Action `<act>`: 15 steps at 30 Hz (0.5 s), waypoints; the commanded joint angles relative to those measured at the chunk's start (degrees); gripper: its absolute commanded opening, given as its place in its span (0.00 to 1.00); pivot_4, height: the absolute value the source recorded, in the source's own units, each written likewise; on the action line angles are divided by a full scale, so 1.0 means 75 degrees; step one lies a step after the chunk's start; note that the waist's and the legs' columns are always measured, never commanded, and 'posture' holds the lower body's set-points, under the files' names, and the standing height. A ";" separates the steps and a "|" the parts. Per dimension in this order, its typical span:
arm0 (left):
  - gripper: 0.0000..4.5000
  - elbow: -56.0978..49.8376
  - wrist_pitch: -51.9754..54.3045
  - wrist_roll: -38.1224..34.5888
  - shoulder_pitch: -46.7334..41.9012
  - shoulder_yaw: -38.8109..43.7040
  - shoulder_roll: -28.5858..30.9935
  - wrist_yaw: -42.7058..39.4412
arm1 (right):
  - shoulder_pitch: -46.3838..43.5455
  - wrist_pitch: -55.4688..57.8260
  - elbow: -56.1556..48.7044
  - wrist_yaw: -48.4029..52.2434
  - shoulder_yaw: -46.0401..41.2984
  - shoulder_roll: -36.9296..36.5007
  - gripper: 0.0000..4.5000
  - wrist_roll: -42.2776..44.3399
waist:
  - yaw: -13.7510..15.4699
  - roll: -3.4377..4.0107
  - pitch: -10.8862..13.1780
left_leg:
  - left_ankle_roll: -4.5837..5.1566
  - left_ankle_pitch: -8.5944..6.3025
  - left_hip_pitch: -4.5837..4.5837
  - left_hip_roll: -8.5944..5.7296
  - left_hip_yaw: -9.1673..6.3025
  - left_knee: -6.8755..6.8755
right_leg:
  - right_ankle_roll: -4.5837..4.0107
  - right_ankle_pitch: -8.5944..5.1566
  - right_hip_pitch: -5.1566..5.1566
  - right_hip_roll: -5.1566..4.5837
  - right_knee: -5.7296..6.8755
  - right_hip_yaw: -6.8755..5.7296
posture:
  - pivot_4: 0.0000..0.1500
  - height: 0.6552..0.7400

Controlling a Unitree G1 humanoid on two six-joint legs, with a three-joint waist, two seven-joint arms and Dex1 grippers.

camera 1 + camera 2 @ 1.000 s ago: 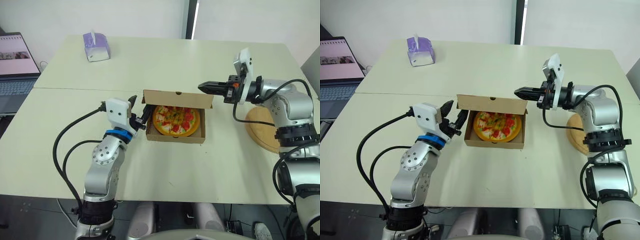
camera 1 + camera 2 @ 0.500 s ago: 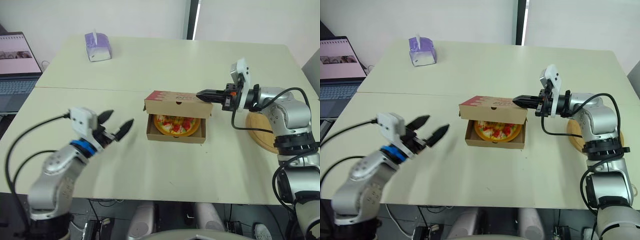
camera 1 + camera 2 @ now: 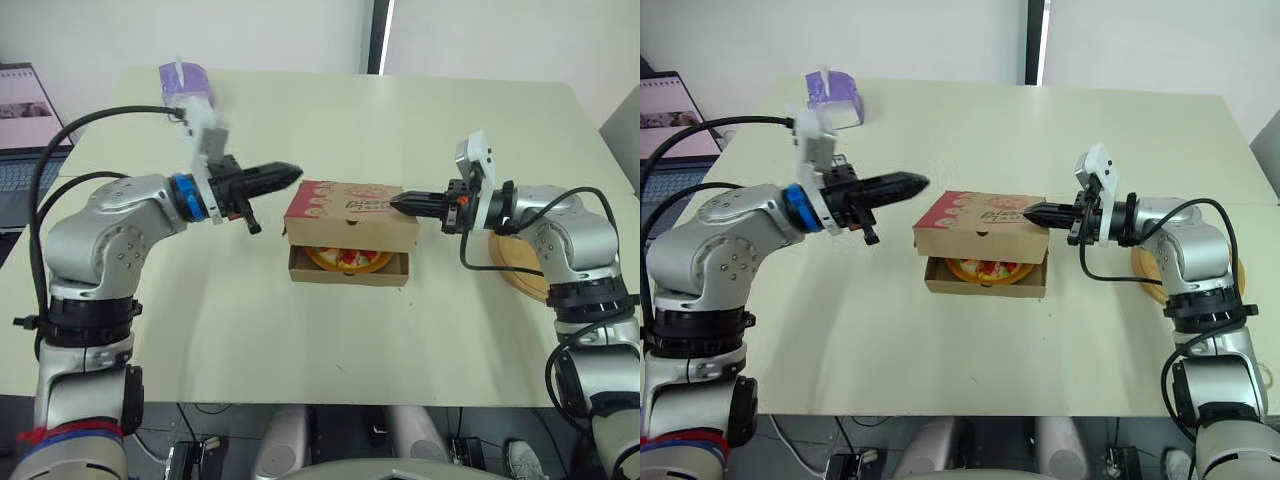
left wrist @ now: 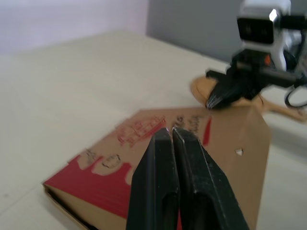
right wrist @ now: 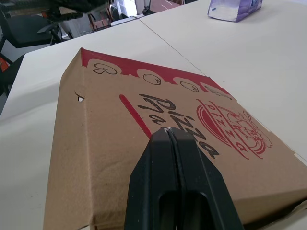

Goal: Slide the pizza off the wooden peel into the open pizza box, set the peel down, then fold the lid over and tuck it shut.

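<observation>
The brown pizza box (image 3: 349, 266) sits mid-table with its printed lid (image 3: 352, 205) lowered almost flat, front edge still raised a little. The pizza (image 3: 345, 258) shows through that gap. My left gripper (image 3: 295, 172) is shut and empty, hovering just left of the lid's back left corner; the left wrist view shows the same shut gripper (image 4: 171, 132) above the lid (image 4: 144, 143). My right gripper (image 3: 395, 204) is shut, its tip at the lid's right edge; in the right wrist view it (image 5: 168, 132) lies over the lid (image 5: 110, 158). The round wooden peel (image 3: 520, 265) lies on the table under my right arm.
A purple tissue box (image 3: 185, 80) stands at the table's back left. An open laptop (image 3: 25, 130) sits beyond the left edge. A seam between two tabletops runs across behind the box. Bare table lies in front of the box.
The lid has come down from upright to nearly flat over the pizza, with my right gripper following it down. My left arm pulled back, then swung up beside the lid's left corner and shut.
</observation>
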 commanded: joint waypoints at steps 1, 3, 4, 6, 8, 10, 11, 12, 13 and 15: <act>0.01 0.0429 -0.0508 0.0682 -0.0180 -0.0382 0.0154 -0.0480 | 0.0082 -0.0073 -0.0401 -0.0059 -0.0058 -0.0076 0.00 0.0082 | 0.0000 0.0000 0.0000 | 0.0000 0.0000 0.0000 0.0000 0.0001 0.0000 | 0.0000 0.0000 0.0000 0.0000 0.0000 0.0001 | 1.00 1.00; 0.01 0.0622 -0.0847 0.1044 -0.0161 -0.0558 0.0109 -0.0579 | 0.0190 -0.0115 -0.0495 -0.0088 -0.0018 -0.0088 0.00 0.0037 | 0.0007 0.0000 0.0000 | 0.0000 0.0000 -0.0002 0.0000 0.0002 0.0001 | 0.0000 0.0000 -0.0001 0.0000 -0.0001 0.0003 | 1.00 1.00; 0.01 0.0687 -0.1011 0.1197 -0.0120 -0.0637 0.0082 -0.0642 | 0.0252 -0.0138 -0.0556 -0.0106 0.0012 -0.0100 0.00 0.0008 | 0.0010 0.0000 0.0000 | 0.0000 0.0000 -0.0004 0.0000 0.0002 0.0002 | 0.0000 0.0000 -0.0001 0.0000 -0.0002 0.0003 | 1.00 1.00; 0.01 0.0800 -0.1308 0.1459 -0.0013 -0.0760 0.0000 -0.0708 | 0.0394 -0.0179 -0.0708 -0.0133 0.0087 -0.0128 0.00 -0.0050 | 0.0026 0.0000 0.0000 | 0.0001 0.0000 -0.0006 0.0000 0.0001 0.0002 | 0.0000 0.0000 -0.0003 -0.0001 -0.0002 0.0002 | 1.00 1.00; 0.01 0.0856 -0.1491 0.1637 0.0092 -0.0837 -0.0098 -0.0752 | 0.0538 -0.0222 -0.0845 -0.0173 0.0153 -0.0151 0.00 -0.0100 | 0.0036 0.0000 0.0000 | 0.0001 -0.0001 -0.0009 0.0000 0.0000 0.0001 | 0.0000 0.0000 -0.0004 -0.0001 -0.0005 0.0002 | 1.00 1.00; 0.01 0.0914 -0.1649 0.1801 0.0138 -0.0873 -0.0181 -0.0764 | 0.0653 -0.0289 -0.0937 -0.0189 0.0220 -0.0179 0.00 -0.0171 | 0.0040 0.0000 0.0000 | 0.0002 -0.0001 -0.0012 -0.0001 0.0001 0.0004 | 0.0001 0.0000 -0.0005 -0.0003 -0.0004 0.0002 | 1.00 1.00; 0.01 0.0956 -0.1708 0.1873 0.0139 -0.0878 -0.0241 -0.0752 | 0.0711 -0.0328 -0.0973 -0.0200 0.0244 -0.0187 0.00 -0.0208 | 0.0040 0.0000 0.0000 | 0.0002 -0.0001 -0.0013 -0.0001 0.0001 0.0005 | 0.0001 0.0001 -0.0005 -0.0002 -0.0003 0.0002 | 1.00 1.00; 0.01 0.0992 -0.1768 0.1938 0.0145 -0.0875 -0.0294 -0.0736 | 0.0763 -0.0347 -0.1013 -0.0215 0.0263 -0.0194 0.00 -0.0227 | 0.0041 0.0000 0.0000 | 0.0002 -0.0001 -0.0013 -0.0002 0.0001 0.0007 | 0.0002 0.0001 -0.0005 -0.0003 -0.0002 0.0002 | 1.00 1.00; 0.01 0.1015 -0.1837 0.2026 0.0165 -0.0897 -0.0329 -0.0737 | 0.0815 -0.0380 -0.1046 -0.0228 0.0289 -0.0208 0.00 -0.0261 | 0.0042 0.0000 0.0000 | 0.0003 -0.0001 -0.0012 -0.0001 0.0001 0.0008 | 0.0001 0.0001 -0.0005 -0.0003 0.0000 0.0002 | 1.00 1.00; 0.01 0.1037 -0.1962 0.2178 0.0231 -0.0961 -0.0367 -0.0813 | 0.0905 -0.0462 -0.1069 -0.0253 0.0325 -0.0216 0.00 -0.0318 | 0.0041 0.0000 0.0000 | 0.0003 -0.0001 -0.0011 -0.0001 0.0000 0.0009 | 0.0002 0.0001 -0.0004 -0.0002 0.0004 0.0002 | 1.00 1.00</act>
